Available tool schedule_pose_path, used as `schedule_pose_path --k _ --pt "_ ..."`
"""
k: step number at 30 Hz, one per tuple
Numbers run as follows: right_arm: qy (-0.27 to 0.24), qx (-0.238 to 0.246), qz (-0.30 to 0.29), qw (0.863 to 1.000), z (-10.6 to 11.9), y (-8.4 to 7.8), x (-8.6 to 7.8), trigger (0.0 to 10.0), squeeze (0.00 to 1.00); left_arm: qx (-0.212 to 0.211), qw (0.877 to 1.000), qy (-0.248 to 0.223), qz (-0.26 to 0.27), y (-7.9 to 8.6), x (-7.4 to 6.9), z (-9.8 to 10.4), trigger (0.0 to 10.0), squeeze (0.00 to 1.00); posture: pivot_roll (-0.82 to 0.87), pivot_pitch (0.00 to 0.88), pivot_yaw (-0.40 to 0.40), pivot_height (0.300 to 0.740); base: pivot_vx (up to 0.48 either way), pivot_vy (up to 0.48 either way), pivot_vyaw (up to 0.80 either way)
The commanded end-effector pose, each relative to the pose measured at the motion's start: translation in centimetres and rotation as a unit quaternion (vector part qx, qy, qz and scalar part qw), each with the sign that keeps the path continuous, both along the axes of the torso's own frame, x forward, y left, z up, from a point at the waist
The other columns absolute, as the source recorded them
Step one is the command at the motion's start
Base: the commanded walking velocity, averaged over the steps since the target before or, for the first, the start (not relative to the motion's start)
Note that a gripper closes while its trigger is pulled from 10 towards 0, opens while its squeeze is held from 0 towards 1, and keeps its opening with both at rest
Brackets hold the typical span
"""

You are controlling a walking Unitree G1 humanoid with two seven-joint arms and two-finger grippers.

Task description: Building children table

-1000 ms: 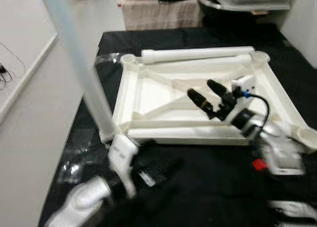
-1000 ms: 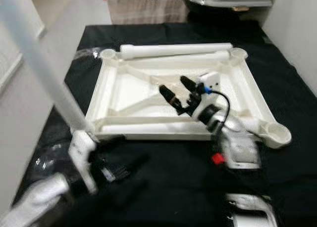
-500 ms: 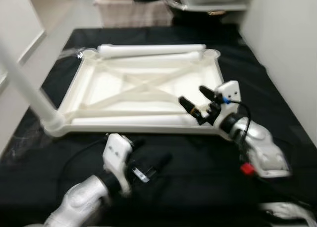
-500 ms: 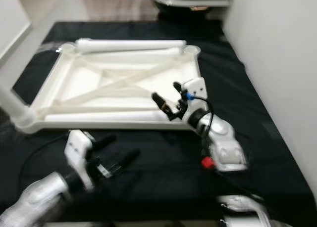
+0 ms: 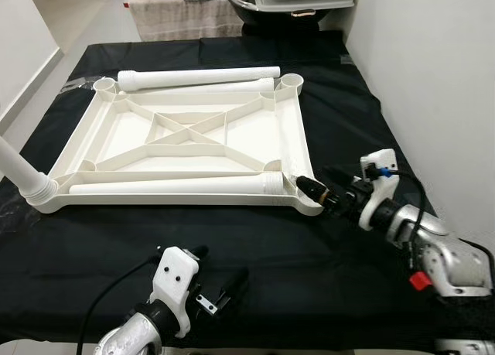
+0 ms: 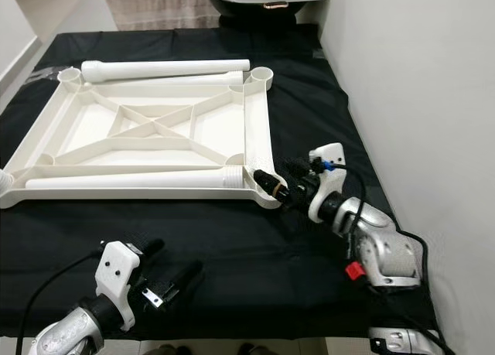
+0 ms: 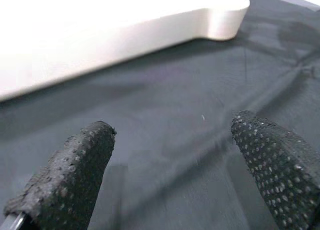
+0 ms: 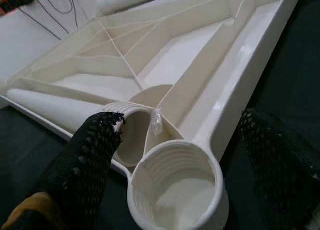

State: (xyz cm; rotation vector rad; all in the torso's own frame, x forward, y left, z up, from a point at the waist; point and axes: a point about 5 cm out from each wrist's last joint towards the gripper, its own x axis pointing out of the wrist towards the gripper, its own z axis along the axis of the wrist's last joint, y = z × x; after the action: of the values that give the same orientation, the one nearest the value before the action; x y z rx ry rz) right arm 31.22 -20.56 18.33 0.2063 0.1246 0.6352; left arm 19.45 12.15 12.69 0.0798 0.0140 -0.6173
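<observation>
We see the white tabletop (image 5: pixel 186 138) lying upside down on the black cloth (image 5: pixel 309 262), its ribbed underside up so the corner sockets face us and can take legs. One leg (image 5: pixel 17 169) is already standing in the socket at the left edge of the left eye frame. Three loose legs lie across the tray — two (image 5: pixel 197 78) along the top rim of the frame's centre, another (image 5: pixel 174 186) along the near rim, its threaded end beside the empty socket (image 8: pixel 175 190) at the lower right corner of the tabletop.

Our right gripper (image 5: pixel 331 189) sits at that corner, right of centre in the frame, its fingers spread either side of the socket and holding nothing; we judge it is placed there to steady the corner or to reach the near leg's end. Our left gripper (image 5: pixel 220 281) hovers low at the bottom centre, jaws apart over bare cloth just short of the tabletop's near edge — idle for now, it seems.
</observation>
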Motion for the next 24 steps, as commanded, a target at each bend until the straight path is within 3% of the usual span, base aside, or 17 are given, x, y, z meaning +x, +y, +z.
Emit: schedule_pose_path --k 1,8,10,16,18,19,21,24 --pt "0.013 0.025 0.010 1.000 0.3 0.0 -0.1 10.0 0.00 0.018 1.000 -0.015 0.001 -0.2 -0.2 -0.1 10.0 0.00 0.01 0.181 -0.016 0.740 0.000 0.000 0.00" --pt "-0.011 0.036 0.014 0.999 1.4 1.9 1.3 10.0 0.00 0.032 0.998 -0.037 0.029 -0.2 -0.1 0.0 10.0 0.00 0.01 0.196 -0.021 0.740 0.000 0.000 0.00" --pt "0.009 0.034 0.053 0.998 1.2 2.7 0.9 10.0 0.00 0.032 0.998 -0.047 0.035 -0.3 -0.3 0.1 10.0 0.00 0.01 0.204 -0.022 0.740 0.000 0.000 0.00" --pt "0.025 0.032 0.095 0.995 1.3 3.5 0.4 10.0 0.00 0.031 0.998 -0.051 0.032 -0.3 -0.6 0.1 10.0 0.00 0.01 0.222 -0.020 0.740 0.000 0.000 0.00" --pt "0.038 0.023 0.167 0.985 1.7 5.1 -0.5 10.0 0.00 0.030 0.998 -0.052 0.030 -0.3 -0.6 0.1 10.0 0.00 0.01 0.227 -0.014 0.740 0.000 0.000 0.00" --pt "0.038 0.023 0.167 0.985 1.7 5.1 -0.5 10.0 0.00 0.030 0.998 -0.052 0.030 -0.3 -0.6 0.1 10.0 0.00 0.01 0.227 -0.014 0.740 0.000 0.000 0.00" --pt "0.048 0.020 0.213 0.976 2.1 6.7 -0.9 10.0 0.00 0.029 0.998 -0.053 0.029 -0.4 -0.6 0.0 10.0 0.00 0.01 0.228 -0.013 0.740 0.000 0.000 0.00" --pt "0.054 0.002 0.218 0.974 1.8 7.1 -0.9 10.0 0.00 0.030 0.998 -0.053 0.029 -0.4 -0.6 0.0 10.0 0.00 0.01 0.233 -0.013 0.740 0.000 0.000 0.00"
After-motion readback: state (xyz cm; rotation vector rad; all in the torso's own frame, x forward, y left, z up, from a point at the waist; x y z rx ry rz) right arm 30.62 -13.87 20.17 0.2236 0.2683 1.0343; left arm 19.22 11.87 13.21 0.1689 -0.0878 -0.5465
